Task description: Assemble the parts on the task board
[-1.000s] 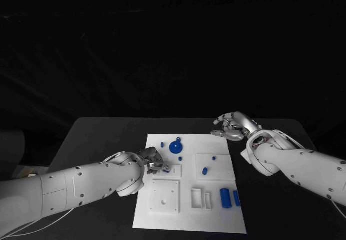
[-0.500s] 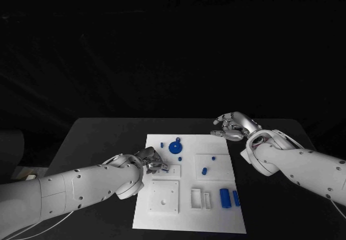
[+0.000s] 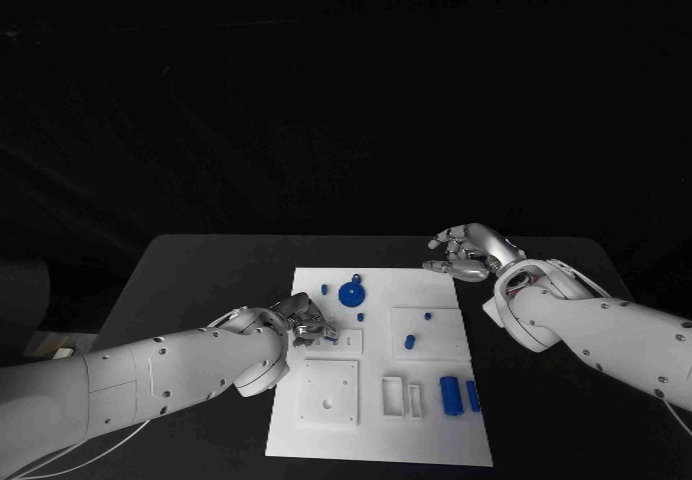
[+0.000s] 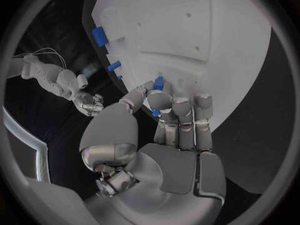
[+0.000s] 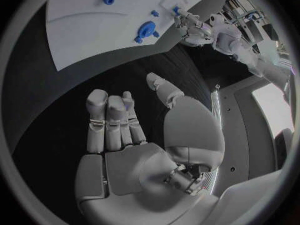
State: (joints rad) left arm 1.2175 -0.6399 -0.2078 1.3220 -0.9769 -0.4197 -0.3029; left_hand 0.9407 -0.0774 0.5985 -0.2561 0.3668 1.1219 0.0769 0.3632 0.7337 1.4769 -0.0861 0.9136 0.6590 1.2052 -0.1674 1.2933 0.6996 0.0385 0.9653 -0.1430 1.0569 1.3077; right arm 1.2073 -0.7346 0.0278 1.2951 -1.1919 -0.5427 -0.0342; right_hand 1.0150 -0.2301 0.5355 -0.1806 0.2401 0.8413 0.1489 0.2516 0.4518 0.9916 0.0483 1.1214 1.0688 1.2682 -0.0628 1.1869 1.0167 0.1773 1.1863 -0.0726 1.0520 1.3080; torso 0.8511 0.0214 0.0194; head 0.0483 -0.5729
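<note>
The board (image 3: 378,420) lies in the lower middle of the head view on the black counter (image 3: 202,270), long side running up the frame. The left hand (image 3: 303,320) sits at the board's left edge, about halfway up. In the left wrist view its fingers (image 4: 181,120) are curled together with a small blue part (image 4: 158,83) at the fingertips, pinched between thumb and finger as far as I can tell, right over the white board surface.

The right hand (image 3: 469,255) hovers above the counter past the board's upper right corner, apart from it. In the right wrist view its fingers (image 5: 109,120) are loosely bent and apart, holding nothing.

Other parts rest on the board: a round blue disc (image 3: 351,294) near the upper left, a small peg (image 3: 410,342) near the middle, and two blue bars (image 3: 450,395) at the lower right beside a slotted white block (image 3: 404,397).

Judging by this, the step in hand is seating the small part with the left hand into a hole in the raised plate just beside its fingers. The next move calls for lining the part up upright over its hole and pressing straight down; a tilt would likely jam it. I cannot tell which hole is the target.
</note>
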